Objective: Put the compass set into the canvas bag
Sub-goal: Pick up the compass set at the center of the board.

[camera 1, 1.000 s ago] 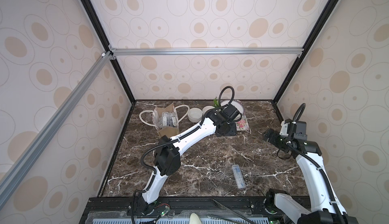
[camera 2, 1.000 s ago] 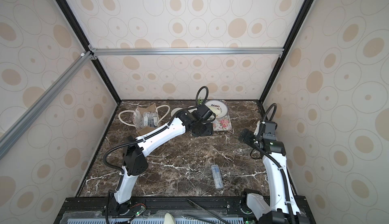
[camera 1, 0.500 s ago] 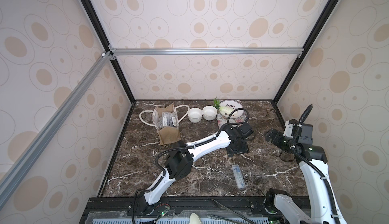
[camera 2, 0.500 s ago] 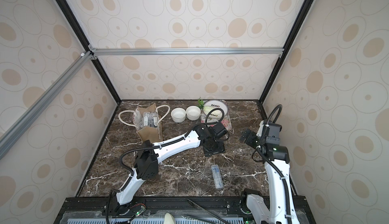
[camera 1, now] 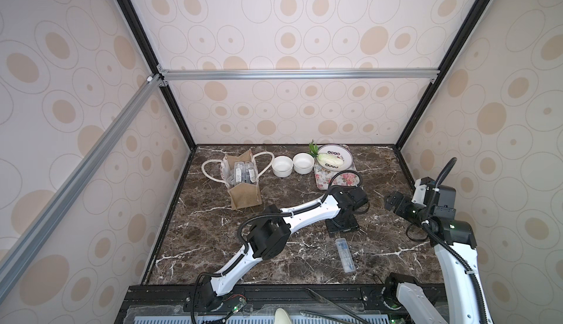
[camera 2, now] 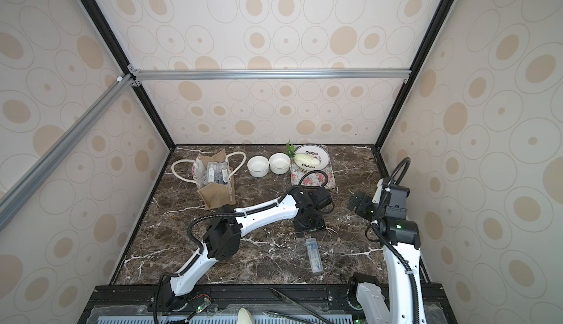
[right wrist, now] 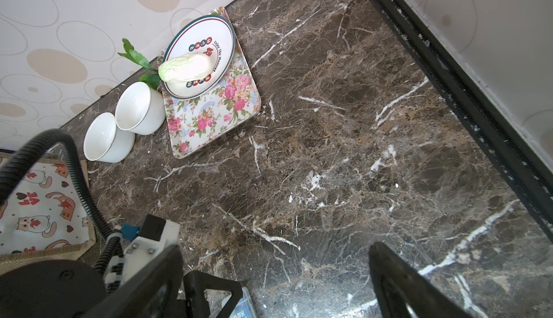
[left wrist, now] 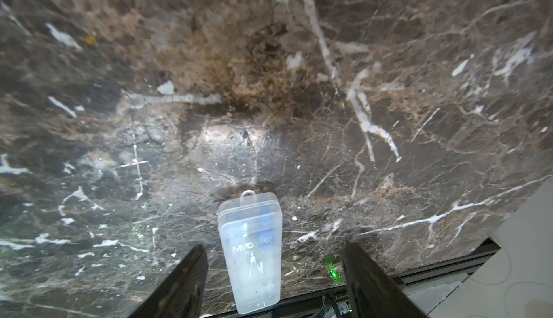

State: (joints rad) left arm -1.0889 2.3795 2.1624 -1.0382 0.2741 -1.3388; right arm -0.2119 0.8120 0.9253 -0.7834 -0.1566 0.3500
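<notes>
My left gripper [camera 1: 341,227] spread, empty, nearer arm; clear plastic compass-set case [camera 1: 345,255] flat on counter [camera 1: 289,264] just beside it, long axis pointing at gripper.

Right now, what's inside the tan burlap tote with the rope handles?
The tan burlap tote holds several clear plastic cases, standing side by side and filling its mouth. Anything beneath them, and the bag's floor, is hidden.

Bright even light, a glare patch on the marble tabletop [left wrist: 239,135], wrist views warped at edges.
</notes>
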